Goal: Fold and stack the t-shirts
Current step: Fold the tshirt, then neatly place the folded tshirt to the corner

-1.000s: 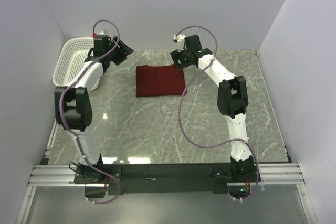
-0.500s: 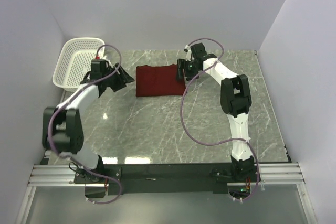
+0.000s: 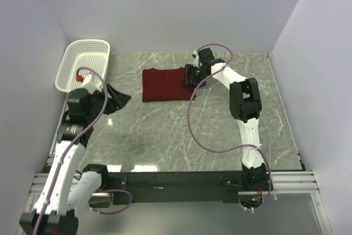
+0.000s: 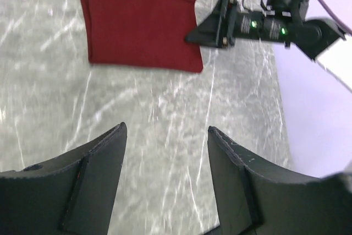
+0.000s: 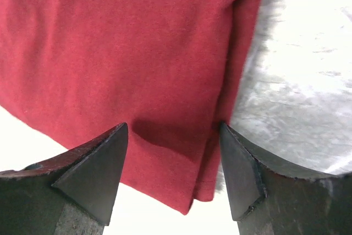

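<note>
Soft maroon cotton t-shirt (image 3: 165, 84) folded into a rectangle on glossy grey veined marble desk (image 3: 165, 136), right jaws spread over its doubled edge, left jaws spread above bare stone

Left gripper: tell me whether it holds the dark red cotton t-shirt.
No, the left gripper stands open and empty, well apart from the folded dark red cotton t-shirt.

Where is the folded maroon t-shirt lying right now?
In the top view, the maroon t-shirt lies folded at the far middle of the table, right of the white basket, with the right gripper over its right edge.
</note>
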